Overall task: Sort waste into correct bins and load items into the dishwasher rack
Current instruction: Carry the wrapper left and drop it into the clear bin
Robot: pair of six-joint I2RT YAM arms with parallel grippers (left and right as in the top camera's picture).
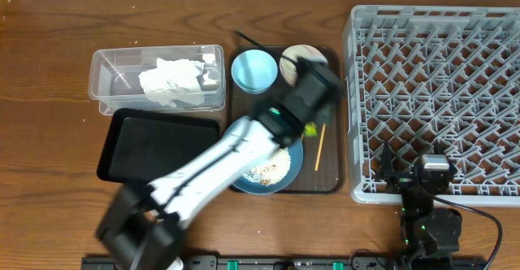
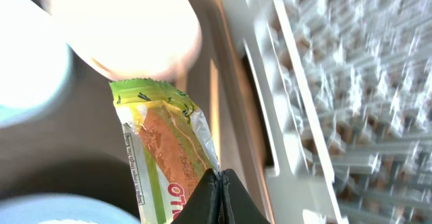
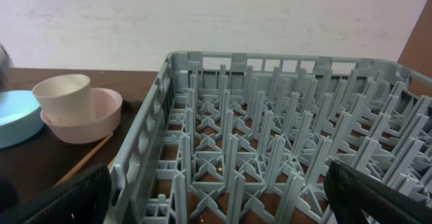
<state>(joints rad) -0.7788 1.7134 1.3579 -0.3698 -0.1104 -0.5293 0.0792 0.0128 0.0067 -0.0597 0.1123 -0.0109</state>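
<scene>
Done: napkin [image 1: 171, 81] in clear tub [image 1: 110, 63], upper left | left gripper [image 2: 220, 183] clamped on snack wrapper [image 2: 162, 143] | right gripper [image 3: 217, 197] gaping, empty | we owe rice [image 1: 268, 172], plate [image 1: 253, 185]; rack [image 1: 431, 83] bare.

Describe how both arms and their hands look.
Left arm: white tube, black joints, green light. Left hand: black, tapering to a point. Right arm: black, green lights, a trailing black cable. Right hand: black, textured.
</scene>
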